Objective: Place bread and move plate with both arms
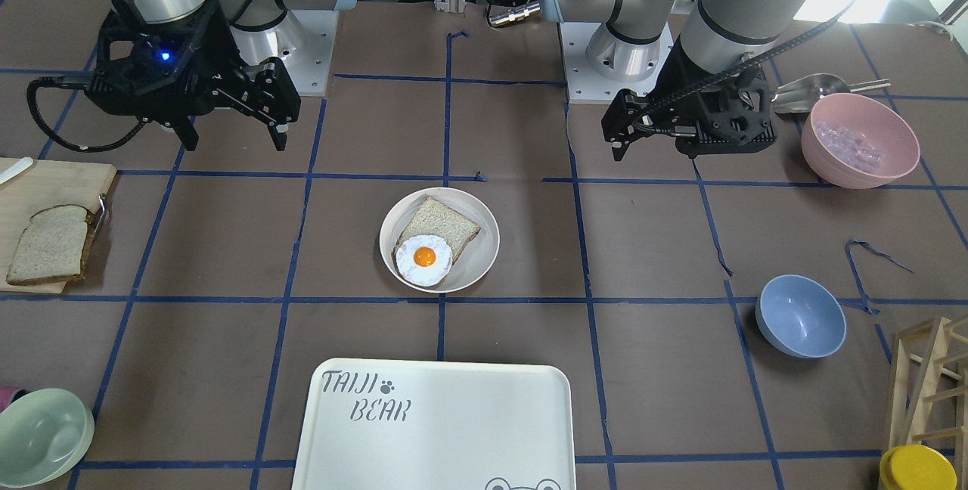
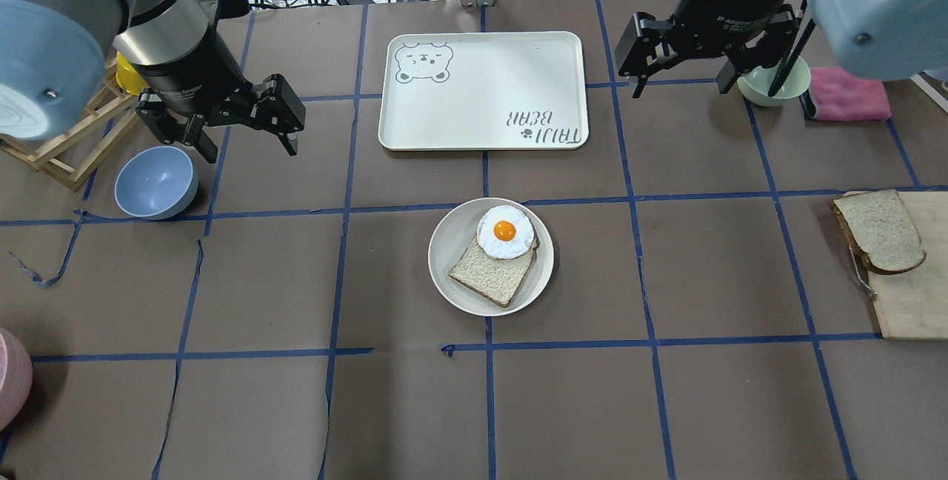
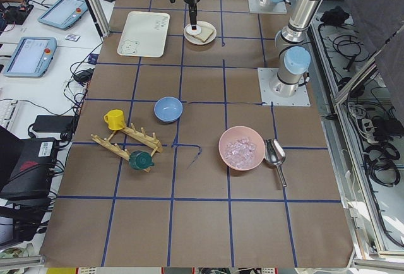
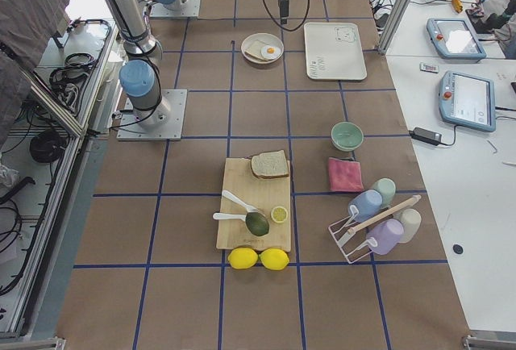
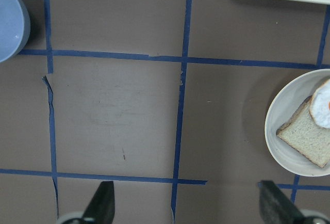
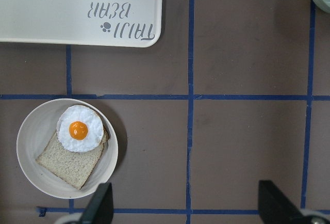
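Observation:
The bread [image 2: 881,232] lies on a wooden cutting board [image 2: 911,295] at the right edge; it also shows in the front view [image 1: 49,244]. The plate [image 2: 444,272] sits mid-table and holds another slice with a fried egg [image 2: 505,231] on it. The plate also shows in the left wrist view [image 5: 273,131] and the right wrist view [image 6: 26,146]. My left gripper [image 2: 248,147] hovers open and empty, far left of the plate. My right gripper [image 2: 681,86] hovers open and empty, beyond the plate to the right. Both are apart from bread and plate.
The white "TAIJI BEAR" tray [image 2: 481,87] lies beyond the plate. A blue bowl [image 2: 155,182] and a wooden rack [image 2: 59,154] are by the left gripper. A green bowl [image 2: 770,87] and a pink cloth [image 2: 848,95] are by the right gripper. A pink bowl [image 1: 860,140] stands at the left end.

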Robot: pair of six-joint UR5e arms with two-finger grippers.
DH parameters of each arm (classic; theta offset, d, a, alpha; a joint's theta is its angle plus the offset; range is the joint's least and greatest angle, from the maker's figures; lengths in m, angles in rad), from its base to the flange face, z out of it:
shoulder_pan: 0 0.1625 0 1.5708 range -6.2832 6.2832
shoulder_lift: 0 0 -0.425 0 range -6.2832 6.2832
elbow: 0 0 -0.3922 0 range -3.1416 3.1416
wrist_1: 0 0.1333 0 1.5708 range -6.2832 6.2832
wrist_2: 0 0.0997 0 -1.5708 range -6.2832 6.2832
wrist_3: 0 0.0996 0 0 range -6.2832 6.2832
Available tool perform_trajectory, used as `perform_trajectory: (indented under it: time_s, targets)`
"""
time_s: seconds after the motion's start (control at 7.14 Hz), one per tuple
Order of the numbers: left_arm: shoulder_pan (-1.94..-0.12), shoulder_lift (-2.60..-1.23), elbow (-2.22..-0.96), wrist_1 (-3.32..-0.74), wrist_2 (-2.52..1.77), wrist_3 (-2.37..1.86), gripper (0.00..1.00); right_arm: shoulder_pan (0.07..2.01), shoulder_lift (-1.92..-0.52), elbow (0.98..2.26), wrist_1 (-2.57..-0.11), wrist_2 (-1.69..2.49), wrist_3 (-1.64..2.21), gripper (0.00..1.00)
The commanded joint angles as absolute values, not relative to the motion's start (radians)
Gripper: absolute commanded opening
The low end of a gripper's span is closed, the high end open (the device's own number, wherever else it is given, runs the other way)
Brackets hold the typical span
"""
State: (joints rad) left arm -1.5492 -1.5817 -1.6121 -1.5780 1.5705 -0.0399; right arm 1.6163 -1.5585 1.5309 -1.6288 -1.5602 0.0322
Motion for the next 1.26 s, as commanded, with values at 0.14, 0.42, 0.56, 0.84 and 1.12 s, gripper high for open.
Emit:
perform_trajectory:
  time_s: [0.14, 0.42, 0.56, 0.84, 1.12]
  targets:
    - [-1.551, -1.574, -1.612, -1.580, 1.583, -0.029, 1.00, 1.615, -1.560, 1.531, -1.626, -1.560, 0.032, 1.00]
    - [-1.548, -1.577, -1.614, -1.618, 1.571, -0.032, 1.00, 1.614, -1.559, 1.529, -1.626, -1.563, 0.032, 1.00]
    - [-1.546, -1.585, -1.615, -1.618, 1.568, -0.040, 1.00, 1.609, -1.559, 1.531, -1.634, -1.563, 0.031, 1.00]
    - [-1.548, -1.557, -1.614, -1.685, 1.586, -0.040, 1.00, 1.560, -1.557, 1.531, -1.640, -1.565, -0.024, 1.00]
    - [-1.548, -1.563, -1.615, -1.684, 1.574, -0.041, 1.00, 1.453, -1.555, 1.532, -1.625, -1.563, -0.139, 1.00]
